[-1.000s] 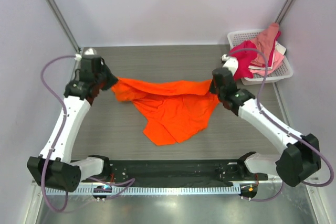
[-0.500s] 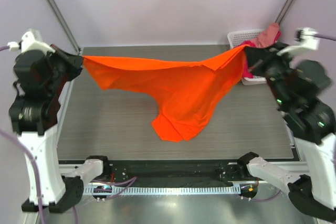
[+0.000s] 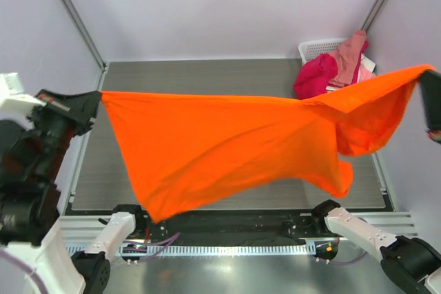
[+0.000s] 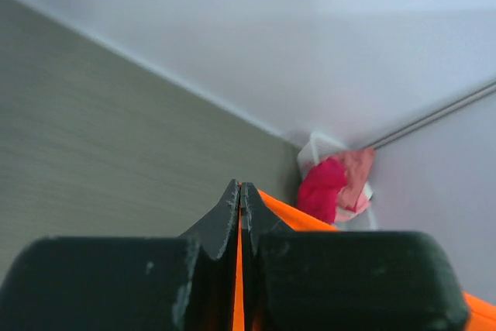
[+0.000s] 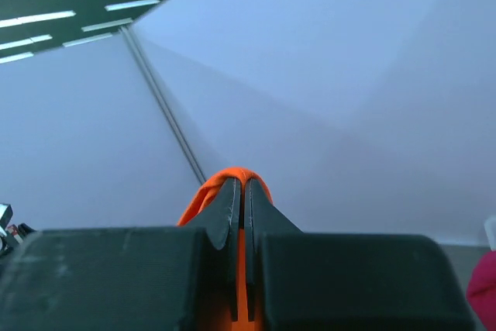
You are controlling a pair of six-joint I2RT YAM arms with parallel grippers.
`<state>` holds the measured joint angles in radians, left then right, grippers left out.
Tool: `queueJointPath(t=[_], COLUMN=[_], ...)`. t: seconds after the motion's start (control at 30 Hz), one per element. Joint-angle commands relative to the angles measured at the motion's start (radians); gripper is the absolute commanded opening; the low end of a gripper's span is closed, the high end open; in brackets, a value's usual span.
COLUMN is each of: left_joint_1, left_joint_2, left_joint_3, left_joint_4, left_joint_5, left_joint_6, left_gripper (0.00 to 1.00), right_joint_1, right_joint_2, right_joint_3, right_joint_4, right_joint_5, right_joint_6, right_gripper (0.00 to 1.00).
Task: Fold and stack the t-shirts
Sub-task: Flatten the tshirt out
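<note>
Above the table [image 3: 207,77], the orange t-shirt [image 3: 227,142] is held spread in the air. One top corner is clamped in the left gripper [image 3: 95,98] at the left and the other in the right gripper [image 3: 424,84] at the far right. A corner could be pulled from its thin pinch if the span is overtightened. The drooping right side could be snagged on the basket [image 3: 313,47]. The cloth hangs between and below both claws.

The grey table [image 3: 207,77] bears a white basket [image 3: 313,48] at its far-right corner.

White links [image 3: 360,228], black joints [image 3: 408,271], purple cables [image 3: 165,240].
</note>
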<state>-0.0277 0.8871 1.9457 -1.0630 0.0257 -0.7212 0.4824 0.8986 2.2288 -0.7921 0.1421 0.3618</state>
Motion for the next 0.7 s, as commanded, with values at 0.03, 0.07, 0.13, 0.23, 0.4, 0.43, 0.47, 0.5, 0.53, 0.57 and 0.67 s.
queueJointPath(t=[0.03,0.07,0.13,0.23,0.4,0.43,0.47,0.5,0.53,0.57,0.67], left_joint_1=[0.006,0.006,0.006,0.006,0.070,0.090,0.113,0.158,0.176,0.195,0.244], left_joint_2=[0.120,0.139,0.185,0.295,0.614,0.674,0.720,0.795,0.818,0.835,0.836], left_joint_3=[-0.201,-0.276,-0.333,-0.367,-0.008,0.086,0.163,0.227,0.331,0.358,0.348], left_joint_4=[0.092,0.115,0.182,0.263,0.217,0.193,0.178,0.172,0.176,0.188,0.277], left_joint_5=[0.020,0.023,0.019,0.008,0.057,0.087,0.150,0.187,0.210,0.255,0.295], left_joint_6=[-0.003,-0.003,-0.007,-0.030,-0.046,-0.050,-0.072,-0.081,-0.098,-0.122,-0.144], left_gripper=[0.00,0.00,0.00,0.00,0.00,0.00,0.00,0.00,0.00,0.00,0.00], right_joint_1=[-0.004,-0.002,-0.002,-0.011,-0.225,-0.252,-0.274,-0.289,-0.303,-0.314,-0.352], right_joint_2=[0.161,0.166,0.221,0.362,0.644,0.690,0.783,0.822,0.856,0.903,0.907], right_joint_3=[-0.214,-0.307,-0.386,-0.408,-0.091,-0.018,0.141,0.223,0.361,0.408,0.421], right_joint_4=[0.028,0.080,0.131,0.189,0.148,0.137,0.107,0.096,0.087,0.088,0.143], right_joint_5=[0.069,0.088,0.120,0.181,-0.127,-0.198,-0.243,-0.280,-0.291,-0.300,-0.380], right_joint_6=[-0.050,-0.049,-0.046,-0.060,0.069,0.095,0.118,0.137,0.137,0.141,0.167], right_gripper=[0.01,0.01,0.01,0.01,0.01,0.01,0.01,0.01,0.01,0.01,0.01])
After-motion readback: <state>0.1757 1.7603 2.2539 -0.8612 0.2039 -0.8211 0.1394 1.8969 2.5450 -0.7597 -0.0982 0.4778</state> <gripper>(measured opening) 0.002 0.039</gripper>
